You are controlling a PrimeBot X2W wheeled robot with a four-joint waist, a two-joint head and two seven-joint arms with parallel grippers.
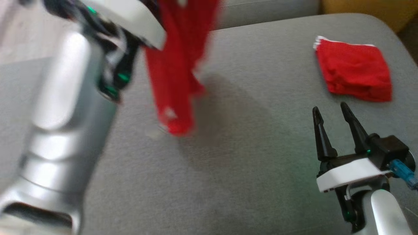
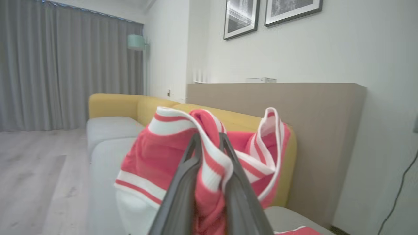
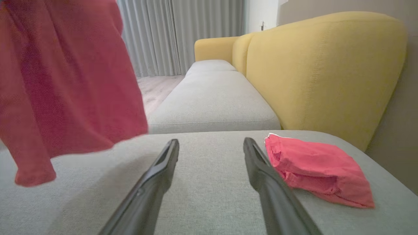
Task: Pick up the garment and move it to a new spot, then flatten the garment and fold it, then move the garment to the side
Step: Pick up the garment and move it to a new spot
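R gripper, head view: lower right, jaws spread wide, nothing btwn them, tips aimed toward folded red piece lying near far right of grey seat cushion
garment, head view: red, blurred, hangs at upper centre from beneath wrist end of L forearm, over the cushion; can't tell if its low end touches
L gripper, L wrist view: jaws nearly closed, pinching garment's red-and-white striped band; rest of garment bunched around & below the fingers
backdrop, L wrist view: yellow backrest behind garment, framed pics on wall, grey curtain at left
R gripper, R wrist view: fingers wide apart w/ bare cushion btwn, nothing held
garment, R wrist view: hangs at upper left, apart from R gripper
folded red piece, R wrist view: on cushion just beside the right-hand finger, thin white edge at its far corner, near yellow backrest
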